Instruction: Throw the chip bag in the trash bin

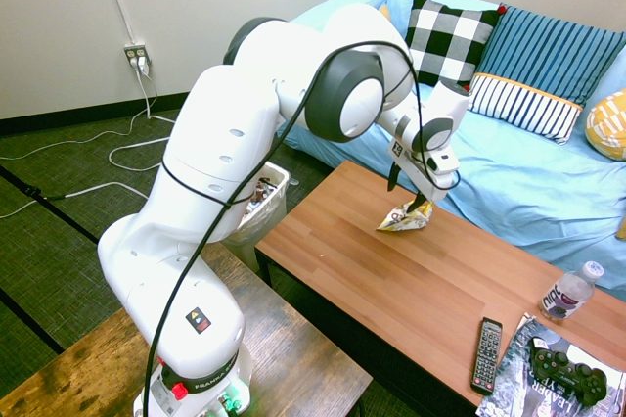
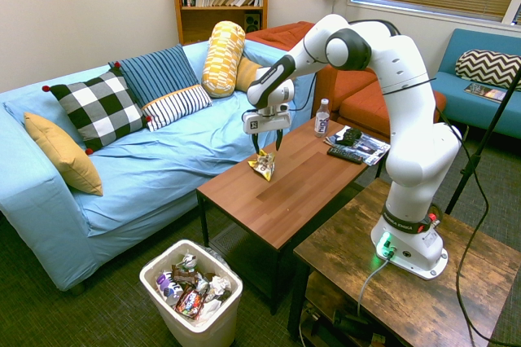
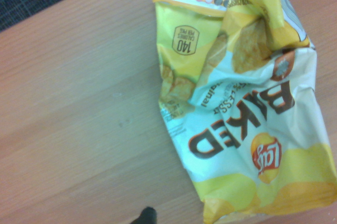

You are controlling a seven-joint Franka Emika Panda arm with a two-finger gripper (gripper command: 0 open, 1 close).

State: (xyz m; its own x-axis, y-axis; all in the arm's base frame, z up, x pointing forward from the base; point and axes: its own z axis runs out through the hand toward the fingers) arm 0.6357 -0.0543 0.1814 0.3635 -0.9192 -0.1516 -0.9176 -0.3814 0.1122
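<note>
The chip bag (image 1: 404,218) (image 2: 263,166), crumpled yellow and white with dark print, lies on the wooden coffee table (image 1: 430,285) near its sofa-side edge. It fills much of the wrist view (image 3: 242,103). My gripper (image 1: 406,196) (image 2: 266,145) hangs directly over the bag, open, with its fingertips just above or at the bag's top and nothing between them. The white trash bin (image 2: 191,290) stands on the carpet off the table's end, holding several wrappers. In the first exterior view the arm hides most of the trash bin (image 1: 266,206).
A water bottle (image 1: 567,292), a remote (image 1: 486,353) and a game controller (image 1: 565,375) on a glossy magazine sit at the table's far end. The blue sofa (image 2: 155,151) with pillows runs along the table. A darker wooden table (image 2: 423,290) bears the arm.
</note>
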